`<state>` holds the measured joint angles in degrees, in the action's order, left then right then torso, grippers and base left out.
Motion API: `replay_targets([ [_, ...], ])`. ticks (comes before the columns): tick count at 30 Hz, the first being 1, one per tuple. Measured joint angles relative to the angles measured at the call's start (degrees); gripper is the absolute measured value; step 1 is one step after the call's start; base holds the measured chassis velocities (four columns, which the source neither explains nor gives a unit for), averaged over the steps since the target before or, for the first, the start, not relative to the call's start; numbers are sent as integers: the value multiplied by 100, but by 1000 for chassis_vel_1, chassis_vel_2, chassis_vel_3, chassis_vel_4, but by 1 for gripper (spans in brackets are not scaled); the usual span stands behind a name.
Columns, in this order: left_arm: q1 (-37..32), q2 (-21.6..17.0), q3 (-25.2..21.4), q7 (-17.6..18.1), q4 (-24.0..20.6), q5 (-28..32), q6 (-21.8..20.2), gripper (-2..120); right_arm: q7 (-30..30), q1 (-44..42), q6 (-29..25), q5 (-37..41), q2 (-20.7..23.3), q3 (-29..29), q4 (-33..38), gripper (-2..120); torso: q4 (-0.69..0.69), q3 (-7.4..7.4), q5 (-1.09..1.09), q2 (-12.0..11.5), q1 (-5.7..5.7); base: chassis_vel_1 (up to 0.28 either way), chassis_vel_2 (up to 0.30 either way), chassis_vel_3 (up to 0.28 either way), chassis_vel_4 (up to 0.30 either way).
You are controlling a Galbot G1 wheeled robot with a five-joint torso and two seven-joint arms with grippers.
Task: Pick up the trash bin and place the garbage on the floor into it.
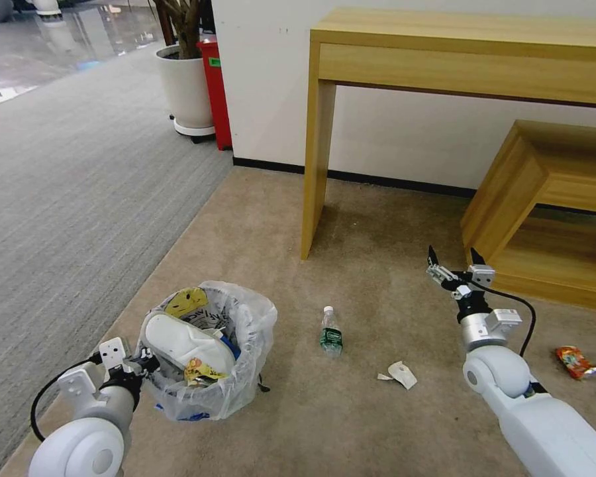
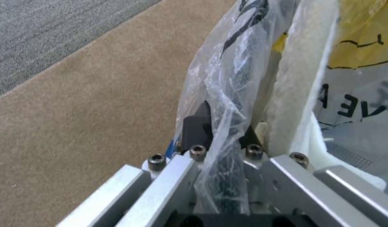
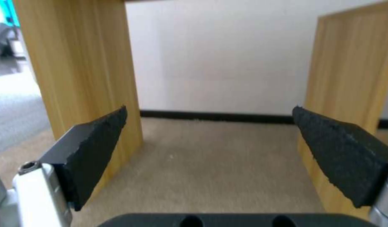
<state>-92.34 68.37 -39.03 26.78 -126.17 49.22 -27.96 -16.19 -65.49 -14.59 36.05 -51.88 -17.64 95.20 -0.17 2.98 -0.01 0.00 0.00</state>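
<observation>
The trash bin, whitish and lined with a crinkly clear bag, stands at lower left on the beige carpet. It holds a white slipper and yellow wrappers. My left gripper is shut on the bin's near rim through the plastic. Garbage lies on the floor to the right: a green-label bottle, crumpled white paper and a red wrapper. My right gripper hovers open above the carpet, right of the bottle, with nothing between its fingers.
A tall wooden console table stands against the wall, its leg behind the bottle. A low wooden bench sits at right. A white plant pot and red box stand at the back left, beside grey carpet.
</observation>
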Motion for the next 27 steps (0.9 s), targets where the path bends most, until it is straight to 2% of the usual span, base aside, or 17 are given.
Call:
replay_targets([
  [7,16,13,21,-26,55,-32,13,1,-302,-161,501,306,93,12,170,100,1,0,1,0,0,0,0,0,0],
  [10,34,20,33,-32,101,-55,32,1,-659,-365,1110,1151,215,92,399,100,2,0,0,0,0,0,0,0,0],
  [11,34,20,33,-32,101,-55,32,1,-659,-365,1110,1151,215,92,399,100,2,0,0,0,0,0,0,0,0],
  [14,37,29,42,-41,122,-72,45,1,-1292,-535,2024,2047,271,233,709,100,0,0,0,0,0,0,0,0,0],
  [15,37,29,42,-41,122,-72,45,1,-1292,-535,2024,2047,271,233,709,100,0,0,0,0,0,0,0,0,0],
  [17,46,40,48,-43,139,-86,55,1,-1866,-575,2641,2494,242,326,817,100,1,0,1,0,0,0,0,0,0],
  [19,52,53,56,-45,151,-90,59,1,-2269,-578,3010,2683,167,414,788,100,2,0,1,0,0,0,0,0,0],
  [27,96,66,70,-52,222,-94,79,1,-2745,-701,3148,2518,-187,713,270,100,0,0,1,0,0,0,0,0,0],
])
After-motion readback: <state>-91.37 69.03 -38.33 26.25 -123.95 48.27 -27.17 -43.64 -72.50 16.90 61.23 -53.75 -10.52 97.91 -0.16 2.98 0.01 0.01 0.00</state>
